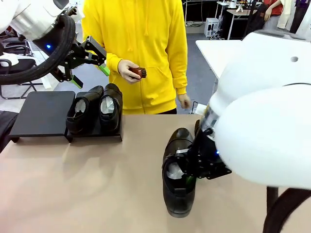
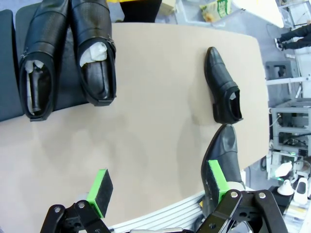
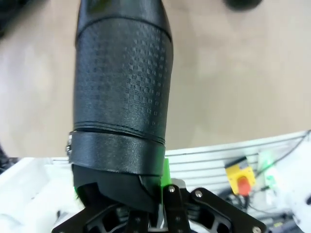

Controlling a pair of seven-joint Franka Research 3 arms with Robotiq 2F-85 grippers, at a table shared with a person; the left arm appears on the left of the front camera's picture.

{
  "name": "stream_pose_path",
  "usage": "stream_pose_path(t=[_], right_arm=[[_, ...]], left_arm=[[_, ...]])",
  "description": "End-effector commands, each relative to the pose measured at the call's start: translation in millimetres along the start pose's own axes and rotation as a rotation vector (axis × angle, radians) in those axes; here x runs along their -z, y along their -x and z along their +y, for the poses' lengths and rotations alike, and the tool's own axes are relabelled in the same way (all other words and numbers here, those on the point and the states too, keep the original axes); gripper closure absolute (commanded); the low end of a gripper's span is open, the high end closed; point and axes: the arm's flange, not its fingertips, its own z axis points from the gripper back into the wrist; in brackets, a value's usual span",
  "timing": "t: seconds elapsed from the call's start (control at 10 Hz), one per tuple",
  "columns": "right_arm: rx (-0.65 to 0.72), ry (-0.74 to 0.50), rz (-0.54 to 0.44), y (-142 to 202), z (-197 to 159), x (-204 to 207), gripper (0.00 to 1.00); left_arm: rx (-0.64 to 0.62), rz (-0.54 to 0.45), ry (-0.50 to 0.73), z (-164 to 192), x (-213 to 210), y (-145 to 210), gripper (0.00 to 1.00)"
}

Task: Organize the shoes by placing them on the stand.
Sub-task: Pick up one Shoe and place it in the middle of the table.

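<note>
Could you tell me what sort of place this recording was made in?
Probably a robotics lab or workshop: a yellow emergency-stop box sits near the tan table, and white work tables stand behind the person.

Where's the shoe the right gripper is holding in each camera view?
Front view: held shoe low, right of centre, toe pointing away.
Left wrist view: lower right, just below the other loose shoe.
Right wrist view: centre, close up, running top to bottom.
Shared landmark: the tan tabletop, seen around it in all three.
</note>
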Motion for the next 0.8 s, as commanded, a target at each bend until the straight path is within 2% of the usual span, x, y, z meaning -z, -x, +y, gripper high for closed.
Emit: stream_pose_path(t=[0.0, 0.3, 0.4, 0.5, 0.7], right_arm=[[-0.084, -0.010, -0.078, -9, 38, 8, 1.00], [-0.185, -0.022, -0.071, -19, 95, 33, 1.00], [-0.194, 0.013, -0.100, -32, 113, 51, 1.00], [-0.204, 0.053, -0.098, -44, 126, 71, 1.00], [-0.210, 0.053, -0.045, -64, 140, 105, 1.00]], left_arm=[[0.006, -0.011, 0.007, 1, -1, 1, 0.00], [0.006, -0.011, 0.007, 1, -1, 1, 0.00], [0.006, -0.011, 0.007, 1, -1, 1, 0.00], [0.006, -0.011, 0.007, 1, -1, 1, 0.00], [0.006, -0.011, 0.007, 1, -1, 1, 0.00]])
